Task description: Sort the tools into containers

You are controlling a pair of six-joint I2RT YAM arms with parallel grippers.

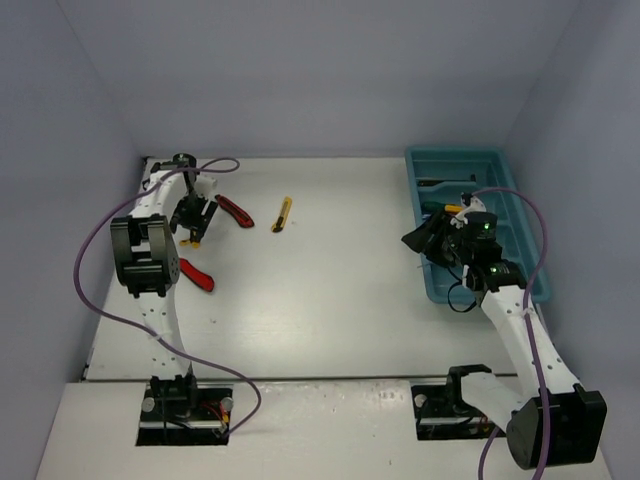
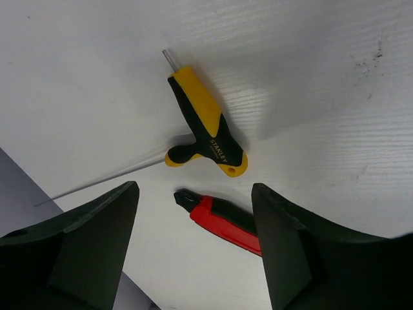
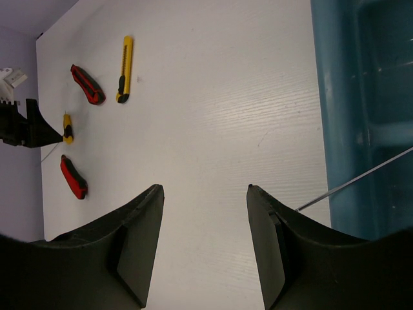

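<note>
Tools (image 1: 283, 214) outstanding: four lie on the table (image 1: 330, 300), all well apart from the teal tray (image 1: 512, 170), on the side away from it. The yellow knife (image 1: 283, 214) is nearest the tray. One red knife (image 1: 234, 210) lies beyond that, and another red knife (image 1: 197, 274) and the yellow T-handle key (image 2: 206, 129) lie farthest off.

Left gripper (image 2: 195, 194): poised over the key, jaws wide, holding nothing.

Right gripper (image 3: 205, 194): just beside the tray's nearer long wall, jaws moderately apart, nothing between them.

Step in hand, as judged: picking up the T-handle key. Recommendations:
- Centre the jaws over the thick yellow grip, not the thin shaft.
- Turn the wrist so the fingers close across the grip's narrow width.
- Keep clear of the red knife lying just beside the handle, so it is not caught or dragged along.
- Lift straight before travelling toward the tray.

Limits of observation:
- The left wrist view does not show which of the two red knives lies beside the key.
- The arm hides most of the key in the overhead view.
- A thin rod (image 3: 361, 184) runs out over the tray's wall. Whether it touches the right finger cannot be determined.
- The tray's other contents are too small or too covered to itemise.
</note>
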